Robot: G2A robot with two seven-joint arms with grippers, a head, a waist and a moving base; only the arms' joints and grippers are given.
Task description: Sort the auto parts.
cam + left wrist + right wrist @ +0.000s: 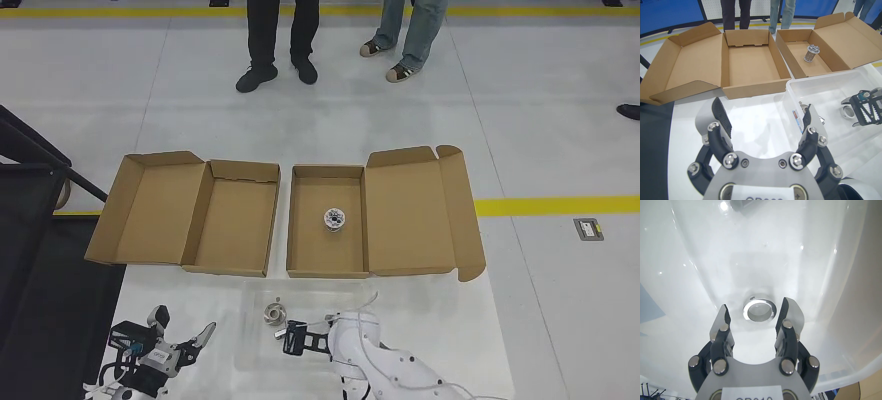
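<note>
Right gripper (755, 305) sits low inside the clear bin (821, 76), fingers spread wide either side of a metal ring (759, 301) lying flat on the bin floor. Nothing is gripped yet; I judge it is lined up to close on the ring's outer wall. A second metal part (804, 108) lies at the gripper's 10 o'clock. Left gripper (763, 103) hangs wide open and unladen over the table (753, 121) at the bin's 9 o'clock, probably parked clear. At 12 o'clock the right box (785, 55) holds a perforated cylinder (811, 54); the left box (753, 62) stands open beside it, presumably for the other kind
</note>
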